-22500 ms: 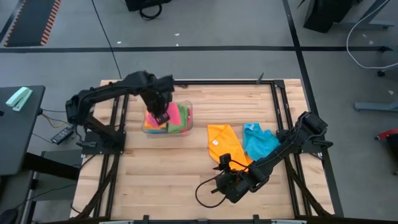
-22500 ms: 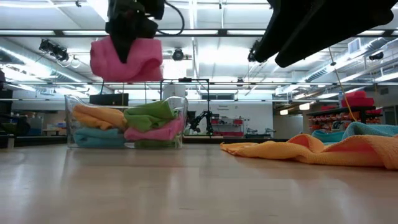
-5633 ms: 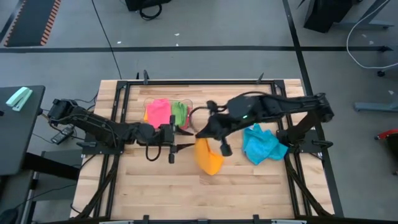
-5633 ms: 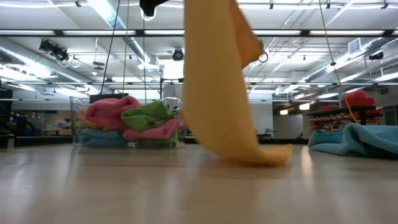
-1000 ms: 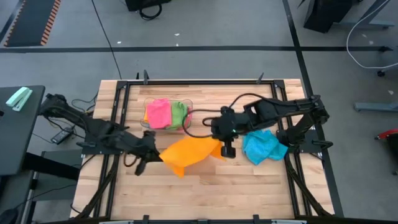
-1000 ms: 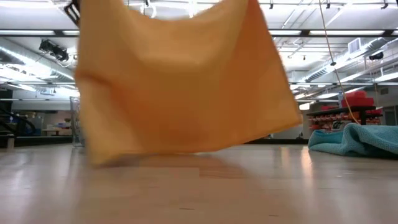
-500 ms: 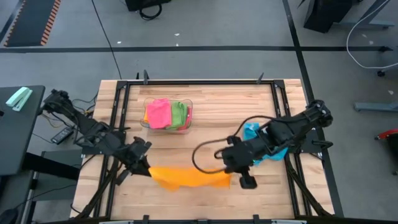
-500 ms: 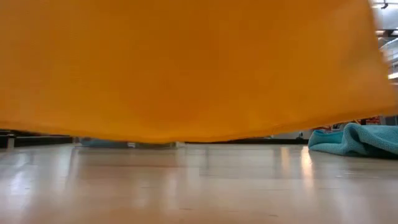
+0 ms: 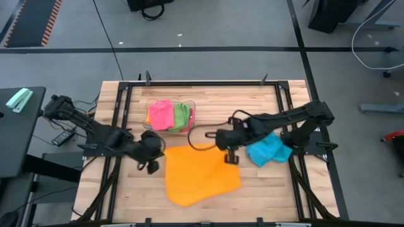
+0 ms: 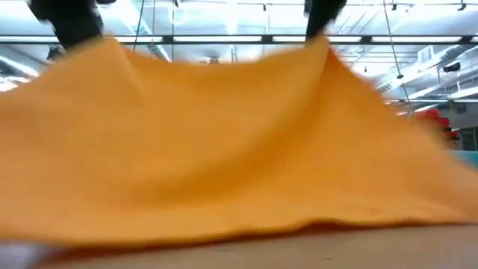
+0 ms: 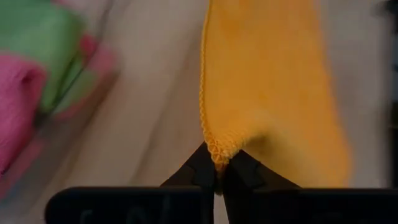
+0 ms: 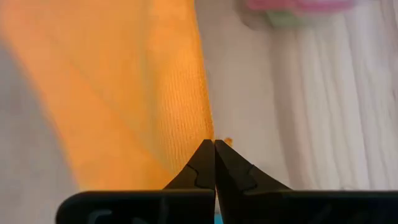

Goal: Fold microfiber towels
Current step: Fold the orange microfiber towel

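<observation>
An orange-yellow microfiber towel [image 9: 202,173] lies spread over the table's middle. Its two far corners are raised and its near part rests on the wood. My left gripper [image 9: 153,153] is shut on the far left corner. My right gripper [image 9: 227,146] is shut on the far right corner. In the low view the towel [image 10: 224,149] slopes down from both held corners to the table. A blue towel [image 9: 268,149] lies crumpled to the right. Pink [image 9: 160,114] and green [image 9: 182,116] towels sit in a clear bin. My left gripper pinches the towel's far left corner [image 11: 221,146] between its two fingertips, at the stitched hem, slanting down from the table's left. That corner is held up off the wood and the cloth runs away from it. My right gripper pinches the far right corner at its edge [image 12: 205,134] between the shut fingertips, pointing steeply down. The corner is lifted, and the cloth slopes from it down to the table.
The clear bin [image 9: 191,120] stands just beyond the towel, at the far centre-left. The blue towel lies close to my right arm. A black frame [image 9: 202,82] runs around the table. Bare wood [image 9: 271,189] shows at the near right.
Both grippers swung the hanging orange towel toward the table's near edge, then came back toward the far side and lower. The towel, which hung between them, now lies spread out, its near part flat on the table and its far corners still held up.
</observation>
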`<move>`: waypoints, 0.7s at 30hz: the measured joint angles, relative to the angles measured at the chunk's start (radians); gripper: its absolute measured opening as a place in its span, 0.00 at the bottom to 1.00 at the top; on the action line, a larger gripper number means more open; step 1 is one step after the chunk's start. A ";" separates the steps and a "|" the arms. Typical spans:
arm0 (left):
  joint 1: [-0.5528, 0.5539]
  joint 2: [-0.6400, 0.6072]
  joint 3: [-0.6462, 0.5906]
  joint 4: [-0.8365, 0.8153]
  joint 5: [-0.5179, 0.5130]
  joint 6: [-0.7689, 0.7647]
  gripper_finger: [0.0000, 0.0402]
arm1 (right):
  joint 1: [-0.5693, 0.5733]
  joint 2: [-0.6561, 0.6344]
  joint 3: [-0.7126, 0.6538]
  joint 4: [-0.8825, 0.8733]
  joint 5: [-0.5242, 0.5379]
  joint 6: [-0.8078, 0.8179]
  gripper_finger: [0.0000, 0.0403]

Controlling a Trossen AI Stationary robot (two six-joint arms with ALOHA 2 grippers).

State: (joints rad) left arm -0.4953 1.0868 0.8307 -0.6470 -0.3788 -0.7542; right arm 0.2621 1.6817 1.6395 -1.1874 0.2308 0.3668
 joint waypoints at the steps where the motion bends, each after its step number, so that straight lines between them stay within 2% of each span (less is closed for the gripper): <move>1: 0.022 0.027 0.000 -0.014 -0.001 -0.009 0.06 | -0.028 0.000 -0.038 0.020 0.000 0.000 0.01; 7: 0.114 0.180 -0.003 -0.025 0.002 0.009 0.02 | -0.166 0.002 -0.221 0.183 0.002 -0.043 0.01; 11: 0.163 0.255 -0.003 -0.057 0.008 0.014 0.03 | -0.236 0.001 -0.293 0.286 0.002 -0.090 0.01; 16: 0.212 0.320 -0.004 -0.121 0.017 0.041 0.08 | -0.286 0.001 -0.325 0.327 0.001 -0.115 0.01; 21: 0.255 0.336 -0.004 -0.123 -0.027 0.109 0.05 | -0.322 0.001 -0.325 0.371 0.001 -0.235 0.04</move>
State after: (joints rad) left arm -0.2406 1.4227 0.8268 -0.7696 -0.4055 -0.6448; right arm -0.0600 1.6829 1.3144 -0.8163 0.2321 0.1320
